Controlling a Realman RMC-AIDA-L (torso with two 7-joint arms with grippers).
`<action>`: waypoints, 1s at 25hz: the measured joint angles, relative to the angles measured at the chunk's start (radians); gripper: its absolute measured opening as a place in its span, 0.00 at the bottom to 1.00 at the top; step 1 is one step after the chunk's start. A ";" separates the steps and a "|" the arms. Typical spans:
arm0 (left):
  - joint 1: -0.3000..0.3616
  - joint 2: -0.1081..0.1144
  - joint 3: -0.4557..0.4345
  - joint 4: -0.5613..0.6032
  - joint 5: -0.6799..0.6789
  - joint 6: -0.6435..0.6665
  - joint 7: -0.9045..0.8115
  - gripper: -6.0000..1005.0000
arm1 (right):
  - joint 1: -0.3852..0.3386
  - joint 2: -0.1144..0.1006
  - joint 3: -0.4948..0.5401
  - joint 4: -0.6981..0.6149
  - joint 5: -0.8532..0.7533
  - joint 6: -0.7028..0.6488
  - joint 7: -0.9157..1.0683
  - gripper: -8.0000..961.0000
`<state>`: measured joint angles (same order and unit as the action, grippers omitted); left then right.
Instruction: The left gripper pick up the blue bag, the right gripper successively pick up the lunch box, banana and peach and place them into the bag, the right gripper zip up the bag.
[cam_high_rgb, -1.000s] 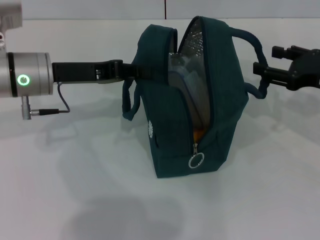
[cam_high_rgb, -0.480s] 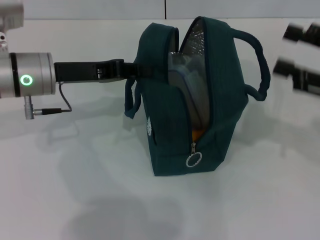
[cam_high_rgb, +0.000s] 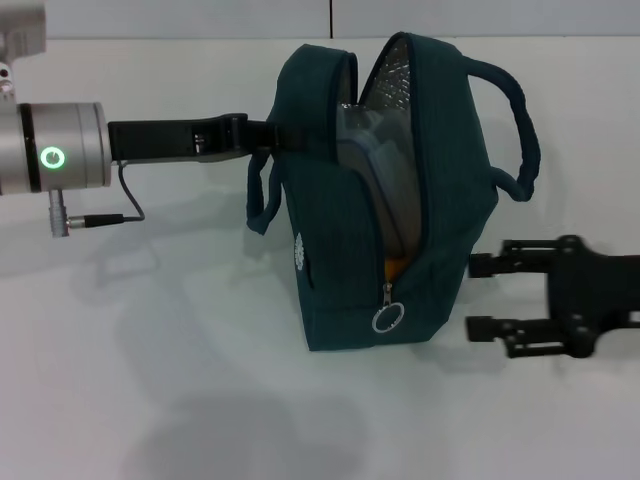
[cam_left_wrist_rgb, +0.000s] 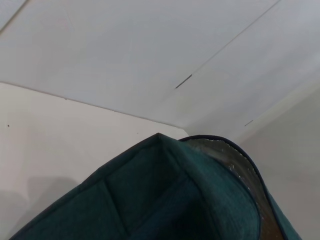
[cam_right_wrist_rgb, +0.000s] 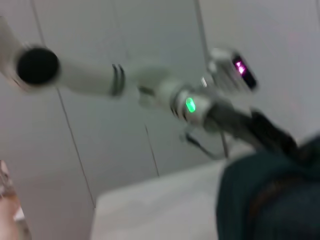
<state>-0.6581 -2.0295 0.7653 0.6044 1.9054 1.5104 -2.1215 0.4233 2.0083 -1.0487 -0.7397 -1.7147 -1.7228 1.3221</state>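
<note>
Left arm (cam_high_rgb: 60, 160): silver cylindrical wrist with glowing green ring light (cam_high_rgb: 51, 158), thin grey cable (cam_high_rgb: 120, 205), black gripper bar. Right gripper (cam_high_rgb: 480, 297): matte black, apparently two-pronged.

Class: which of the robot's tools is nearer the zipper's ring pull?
Right. The right tool is open, beside the bag's lower end near the ring pull; the left tool grips the bag's upper edge, farther away.

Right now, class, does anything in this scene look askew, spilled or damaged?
Nothing stands out. The blue bag stands upright on the white table, unzipped, with the lunch box inside and nothing spilled. The left gripper holds its side; the right gripper is open, low beside the bag.
</note>
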 joint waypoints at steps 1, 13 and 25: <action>0.000 0.000 0.000 0.000 0.000 0.000 0.000 0.05 | 0.020 0.001 -0.002 0.023 -0.016 0.024 0.002 0.74; 0.000 -0.001 0.000 0.000 -0.002 -0.001 0.000 0.05 | 0.225 0.005 -0.111 0.207 -0.090 0.151 0.023 0.74; -0.001 -0.003 0.000 0.000 -0.004 -0.001 0.004 0.05 | 0.253 0.013 -0.204 0.212 -0.095 0.224 0.071 0.74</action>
<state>-0.6586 -2.0326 0.7654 0.6044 1.9017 1.5094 -2.1176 0.6759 2.0216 -1.2529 -0.5280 -1.8092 -1.4988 1.3929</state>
